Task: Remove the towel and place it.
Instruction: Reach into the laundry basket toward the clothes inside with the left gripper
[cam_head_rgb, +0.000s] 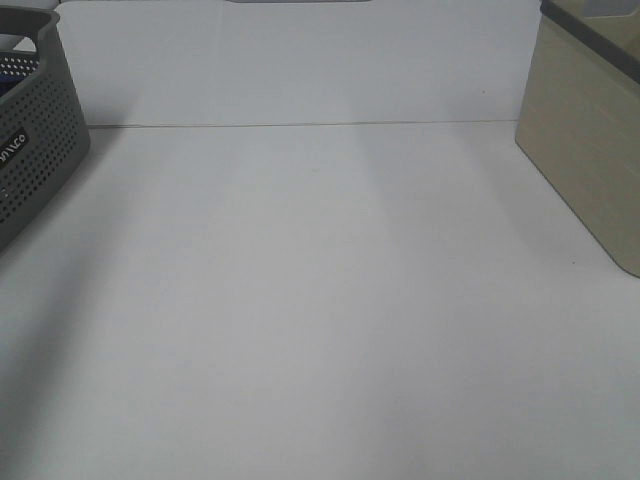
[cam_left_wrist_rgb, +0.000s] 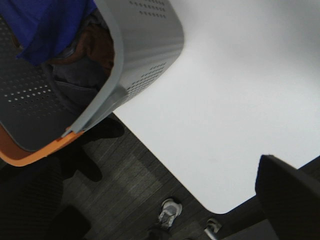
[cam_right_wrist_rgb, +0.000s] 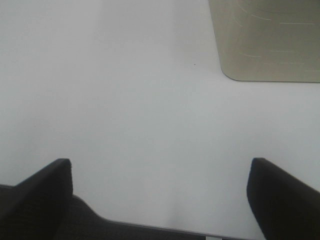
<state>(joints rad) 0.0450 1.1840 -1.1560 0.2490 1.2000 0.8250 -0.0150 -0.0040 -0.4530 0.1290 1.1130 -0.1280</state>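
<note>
Overhead: grey basket (cam_head_rgb: 40, 140) far left, beige bin (cam_head_rgb: 590, 150) far right, no arm in view. Left wrist: the towel (cam_left_wrist_rgb: 45, 25) lies in the basket, upper left of frame, well apart from the left gripper (cam_left_wrist_rgb: 160, 205), which is spread wide and empty. Right wrist: right gripper (cam_right_wrist_rgb: 160, 195) likewise released over the table (cam_right_wrist_rgb: 125, 90). We judge removal unstarted; the next move is to reach into the basket and pinch cloth.

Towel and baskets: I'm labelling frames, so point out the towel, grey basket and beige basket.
towel (cam_left_wrist_rgb: 45, 25), left wrist view, middle of the blue cloth.
grey basket (cam_head_rgb: 45, 140), high view, perforated side wall.
beige basket (cam_head_rgb: 585, 140), high view, plain side wall.
</note>
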